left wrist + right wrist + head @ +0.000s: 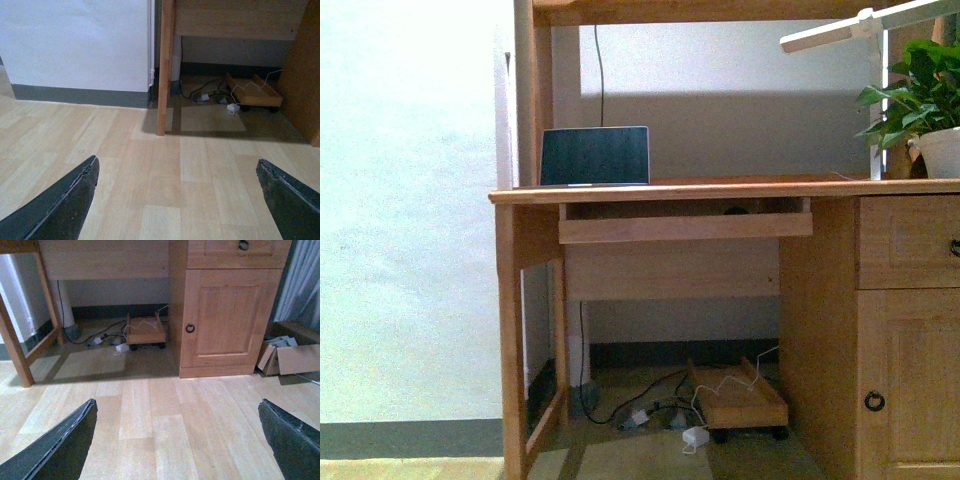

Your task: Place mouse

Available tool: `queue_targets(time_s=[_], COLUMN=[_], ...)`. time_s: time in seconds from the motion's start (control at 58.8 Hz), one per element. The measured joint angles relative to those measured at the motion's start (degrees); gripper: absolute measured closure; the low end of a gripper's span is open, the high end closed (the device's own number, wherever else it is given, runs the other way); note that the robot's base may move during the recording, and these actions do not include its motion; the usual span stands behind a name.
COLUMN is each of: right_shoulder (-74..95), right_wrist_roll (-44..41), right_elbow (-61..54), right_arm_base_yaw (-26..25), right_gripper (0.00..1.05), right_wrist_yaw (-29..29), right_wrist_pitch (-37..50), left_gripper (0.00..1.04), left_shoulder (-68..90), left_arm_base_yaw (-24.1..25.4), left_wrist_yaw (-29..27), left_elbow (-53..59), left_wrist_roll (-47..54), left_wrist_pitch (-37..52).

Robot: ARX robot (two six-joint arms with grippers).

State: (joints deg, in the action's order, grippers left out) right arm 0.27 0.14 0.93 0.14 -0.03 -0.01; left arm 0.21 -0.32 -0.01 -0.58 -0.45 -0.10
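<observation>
The mouse (735, 210) is only a small dark rounded shape on the pull-out tray (685, 227) under the desk top, mostly hidden behind the tray's front board. Neither arm appears in the front view. In the left wrist view my left gripper (177, 162) hangs open over bare wooden floor, with its dark fingers (65, 205) wide apart and nothing between them. My right gripper (176, 402) is likewise open and empty above the floor, facing the desk's cabinet door (225, 315).
A laptop (595, 156) stands open on the wooden desk (720, 189), with a potted plant (920, 100) and a white lamp arm (860, 25) at the right. Under the desk lie cables and a low wheeled stand (740, 395). Cardboard (295, 357) leans beside the cabinet.
</observation>
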Motion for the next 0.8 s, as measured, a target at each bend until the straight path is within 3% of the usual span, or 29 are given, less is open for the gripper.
queue_targets(time_s=[0.799], right_shoulder=[0.00], right_wrist_roll=[0.00], right_elbow=[0.00], right_arm_base_yaw=[0.00], right_gripper=[0.07], right_wrist_yaw=[0.00], right_wrist_pitch=[0.00], left_gripper=[0.08], left_shoulder=[0.00], left_arm_base_yaw=[0.00], left_wrist_yaw=[0.00], left_elbow=[0.00], left_wrist_roll=[0.00], left_wrist_pitch=[0.00])
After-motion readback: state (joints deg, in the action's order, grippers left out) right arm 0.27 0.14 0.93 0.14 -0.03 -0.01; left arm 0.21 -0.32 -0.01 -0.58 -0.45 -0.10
